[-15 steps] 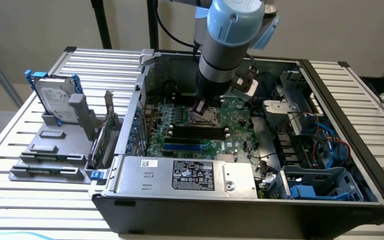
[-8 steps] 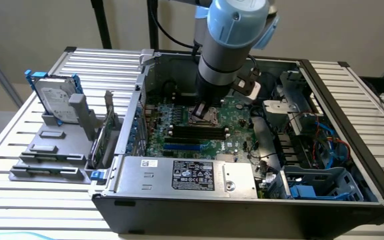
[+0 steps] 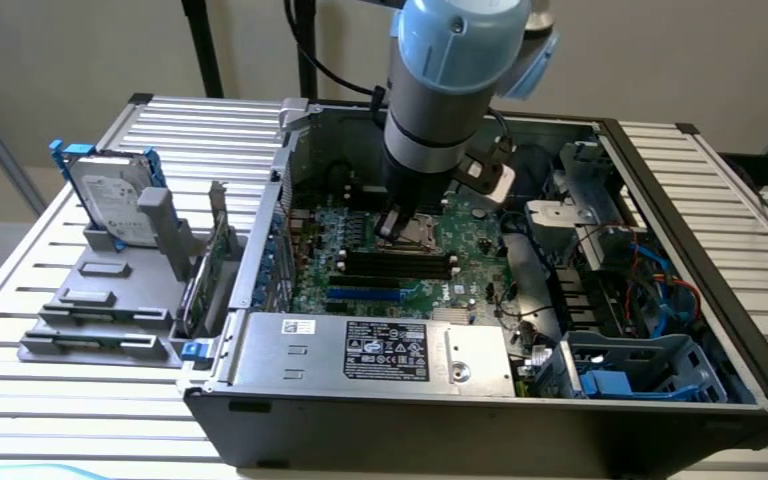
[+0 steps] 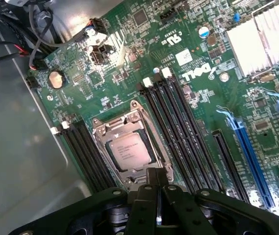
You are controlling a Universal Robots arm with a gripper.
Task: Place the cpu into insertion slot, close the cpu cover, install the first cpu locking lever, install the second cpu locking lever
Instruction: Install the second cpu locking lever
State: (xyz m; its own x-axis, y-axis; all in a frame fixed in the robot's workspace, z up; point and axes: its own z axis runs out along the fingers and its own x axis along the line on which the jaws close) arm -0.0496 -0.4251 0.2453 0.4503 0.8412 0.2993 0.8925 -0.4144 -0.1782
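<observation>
The cpu point(image 4: 128, 150), a pale square chip with printed text, lies flat in the insertion slot point(image 4: 111, 164) on the green board. The silvery cpu cover point(image 4: 121, 119) lies down over it, framing the chip in its window. My gripper point(image 4: 157, 172) is shut with nothing between its fingers; its black tips sit just at the socket's edge, beside the cover's rim. In the exterior view the arm reaches straight down into the open computer case, with the gripper point(image 3: 403, 216) right above the insertion slot point(image 3: 424, 236). How the locking levers stand cannot be made out.
Long black memory slots point(image 4: 178, 122) flank the socket on both sides. Blue expansion slots point(image 4: 247, 147), a finned heatsink point(image 4: 262, 36) and a coin battery point(image 4: 55, 78) sit on the board. The power supply point(image 3: 371, 350), cables point(image 3: 651, 280) and case walls hem the arm in. A hard drive point(image 3: 111, 195) stands outside.
</observation>
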